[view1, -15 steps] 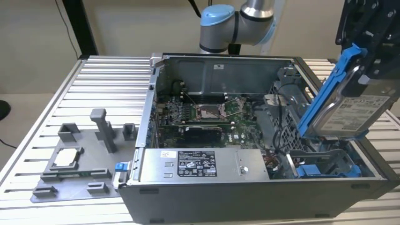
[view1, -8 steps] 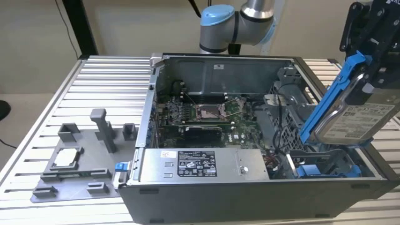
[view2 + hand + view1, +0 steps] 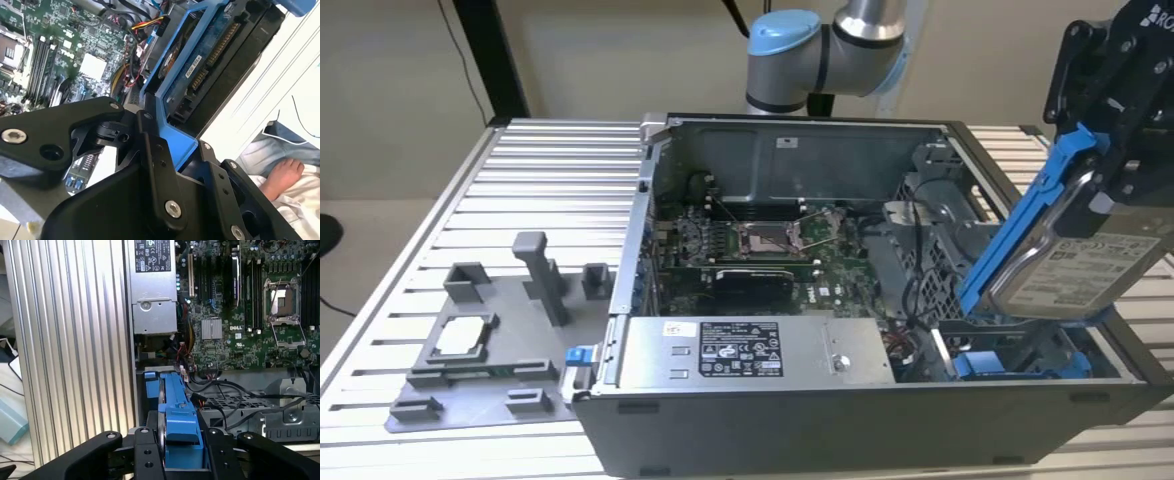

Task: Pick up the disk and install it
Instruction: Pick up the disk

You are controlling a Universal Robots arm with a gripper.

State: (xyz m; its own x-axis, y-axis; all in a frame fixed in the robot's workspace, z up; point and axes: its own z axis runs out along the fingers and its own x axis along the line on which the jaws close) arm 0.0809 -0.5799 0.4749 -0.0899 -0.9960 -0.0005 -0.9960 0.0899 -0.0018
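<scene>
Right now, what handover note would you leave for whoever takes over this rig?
Gripper: shut on the disk.
Disk: held steeply tilted, almost on edge, over the blue-lined drive bay in the corner of the open computer case on the exterior view's right.
Done: disk picked up.
Left: disk is not seated in the bay. I cannot tell whether its lower end touches the bay.

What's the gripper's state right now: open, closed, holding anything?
Gripper: closed on the disk, which it holds tilted over the open computer case.
</scene>
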